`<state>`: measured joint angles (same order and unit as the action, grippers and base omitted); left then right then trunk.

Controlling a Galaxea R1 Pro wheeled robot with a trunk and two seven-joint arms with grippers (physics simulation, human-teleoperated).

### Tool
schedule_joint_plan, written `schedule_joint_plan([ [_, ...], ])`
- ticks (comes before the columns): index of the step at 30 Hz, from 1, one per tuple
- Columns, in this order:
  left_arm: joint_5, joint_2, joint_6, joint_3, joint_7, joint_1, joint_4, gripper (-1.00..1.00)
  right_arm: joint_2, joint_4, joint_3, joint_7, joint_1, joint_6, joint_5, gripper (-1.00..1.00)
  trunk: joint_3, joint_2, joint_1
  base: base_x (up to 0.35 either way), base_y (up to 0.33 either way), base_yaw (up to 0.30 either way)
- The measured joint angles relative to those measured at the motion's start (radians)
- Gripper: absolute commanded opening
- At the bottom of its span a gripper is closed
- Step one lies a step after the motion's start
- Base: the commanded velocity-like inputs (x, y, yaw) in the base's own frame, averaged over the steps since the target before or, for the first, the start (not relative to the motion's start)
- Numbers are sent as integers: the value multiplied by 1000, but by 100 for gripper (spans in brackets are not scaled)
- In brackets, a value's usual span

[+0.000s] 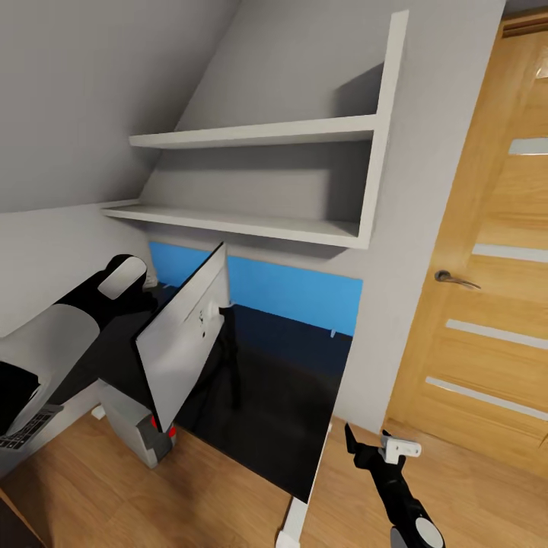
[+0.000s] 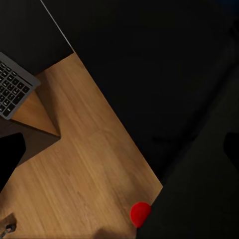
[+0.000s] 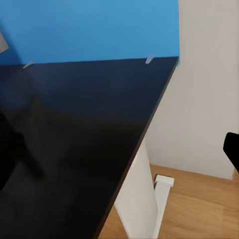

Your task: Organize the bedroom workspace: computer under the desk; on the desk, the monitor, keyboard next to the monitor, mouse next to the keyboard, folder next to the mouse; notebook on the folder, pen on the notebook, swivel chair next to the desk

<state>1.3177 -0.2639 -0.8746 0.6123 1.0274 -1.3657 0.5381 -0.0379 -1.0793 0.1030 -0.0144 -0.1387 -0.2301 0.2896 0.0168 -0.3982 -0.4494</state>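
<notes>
Head view: the monitor [image 1: 183, 342] stands on the glossy black table [image 1: 281, 411], its light-grey back toward the camera, tilted, thin black stand [image 1: 228, 358] behind it. The blue back panel [image 1: 293, 293] runs along the wall, w/ two white shelves [image 1: 251, 179] above. The left arm [image 1: 68, 335] is to the left of the monitor, leaving its left edge in view; the arm's gripper is hidden, can't tell its state. The computer [image 1: 144, 430], grey w/ red spots, sits on the wooden floor [image 1: 152, 495] under the table edge. The right gripper [image 1: 373, 445] hangs beside the table's white leg [image 1: 301, 510], fingers spread apart, holding nothing. Wooden door [image 1: 487, 266] at right. Left wrist view adds the keyboard [image 2: 12, 84], poking over a dark edge above the floor. Right wrist view gives the table's bare corner [image 3: 164, 74].
</notes>
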Motion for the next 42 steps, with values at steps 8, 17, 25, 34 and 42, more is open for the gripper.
schedule_joint_plan([
  [8, 3, 0, 0, 0, -1, 0, 0, 100, 5, 0, 17, 0, 0, 0, 2, 100, 0, 0, 0, 0, -3, 81],
  [17, 24, 0, 1, 0, 2, 0, 0, 100, 7, 1, 19, 1, 0, 0, 1, 100, 0, 0, 0, 0, -51, 1],
  [25, 23, 0, 1, 0, 3, 0, 0, 100, 7, 0, 19, 1, 0, 0, 1, 100, 0, 0, 0, 0, -1, 0],
  [34, 27, 0, 2, 1, 2, 0, 0, 100, 8, 0, 20, -1, 0, 0, 1, 100, 0, 0, 0, 0, 0, 118],
  [42, 27, 0, 2, 1, 2, 0, 0, 100, 8, 1, 20, 0, 0, 0, 1, 100, 0, 0, 0, 0, 0, 152],
])
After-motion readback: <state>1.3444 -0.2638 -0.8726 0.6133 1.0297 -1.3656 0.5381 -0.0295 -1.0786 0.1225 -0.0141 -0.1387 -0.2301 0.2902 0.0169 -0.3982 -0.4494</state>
